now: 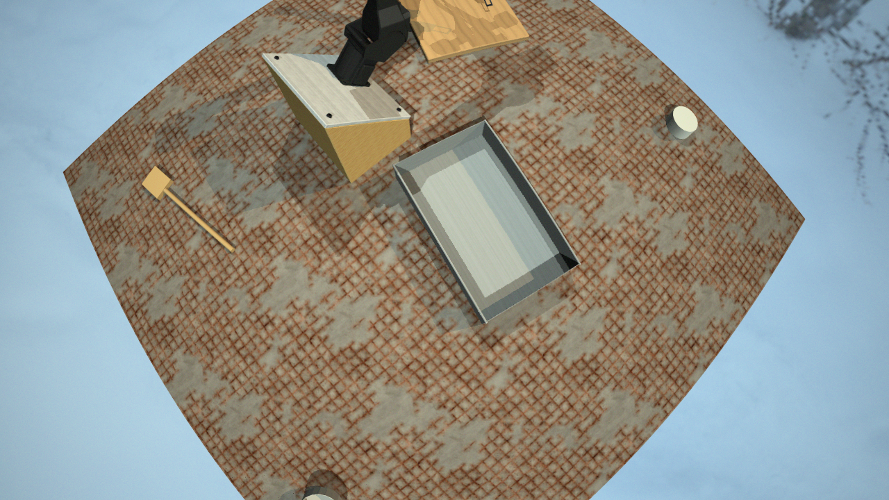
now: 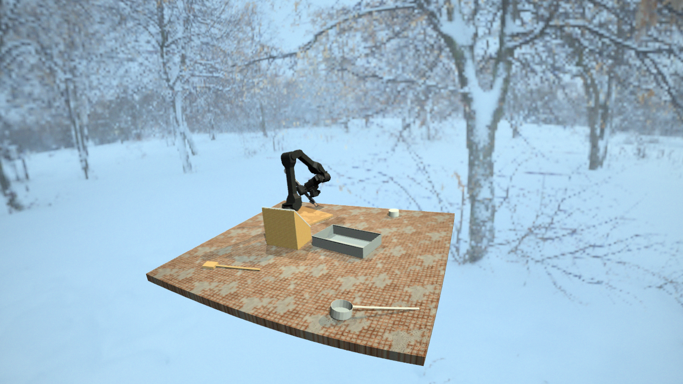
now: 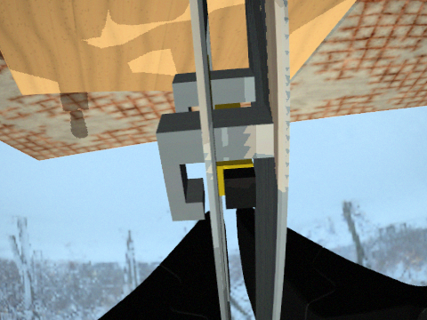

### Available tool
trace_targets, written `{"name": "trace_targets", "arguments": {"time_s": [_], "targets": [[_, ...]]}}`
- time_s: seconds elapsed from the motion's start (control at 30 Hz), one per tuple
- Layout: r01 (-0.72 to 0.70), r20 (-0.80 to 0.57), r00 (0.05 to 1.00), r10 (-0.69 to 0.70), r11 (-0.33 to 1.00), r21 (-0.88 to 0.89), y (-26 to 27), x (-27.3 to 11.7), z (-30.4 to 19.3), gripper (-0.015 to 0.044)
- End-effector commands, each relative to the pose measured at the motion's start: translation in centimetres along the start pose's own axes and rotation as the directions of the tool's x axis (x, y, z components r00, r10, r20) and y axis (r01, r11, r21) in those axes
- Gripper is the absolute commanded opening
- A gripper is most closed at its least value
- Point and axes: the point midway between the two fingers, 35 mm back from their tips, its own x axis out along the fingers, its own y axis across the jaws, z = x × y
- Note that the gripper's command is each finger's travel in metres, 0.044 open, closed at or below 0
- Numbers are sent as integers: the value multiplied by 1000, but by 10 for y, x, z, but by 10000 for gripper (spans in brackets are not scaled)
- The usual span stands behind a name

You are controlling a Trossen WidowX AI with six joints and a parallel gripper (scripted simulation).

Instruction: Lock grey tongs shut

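My gripper (image 3: 229,224) (image 2: 309,195) is shut on the grey tongs (image 3: 280,151) (image 2: 314,202), whose two long arms run close together, with a narrow gap, through the wrist view. A yellow piece (image 3: 237,164) shows between them. In the exterior view the tongs slant steeply, their narrow loop end low, close above the wooden board (image 3: 44,44) (image 1: 478,46) (image 2: 312,215), and the other end higher behind the arm. Whether the loop touches the board, and whether the lock is engaged, I cannot tell. The roasting tin (image 1: 528,198) (image 2: 341,246) holds nothing.
A wedge-shaped wooden block (image 1: 373,146) (image 2: 279,229) with a pale sloping top stands beside the tin, with the arm mounted on it. A wooden spatula (image 1: 198,219) (image 2: 238,267), a white cylinder (image 1: 684,119) (image 2: 393,213) and a long-handled pan (image 2: 341,312) also stand or lie on the table.
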Motion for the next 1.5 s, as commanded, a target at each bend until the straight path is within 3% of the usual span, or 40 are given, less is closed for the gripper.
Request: {"name": "trace_targets", "arguments": {"time_s": [0.0, 0.53, 1.47], "targets": [[-4, -7, 1000, 3, 1000, -9, 0, -1, -2, -150], [15, 16, 1000, -15, 1000, 4, -1, 2, 0, -150], [166, 424, 881, -212, 976, 143, -18, 33, 23, -150]]}}
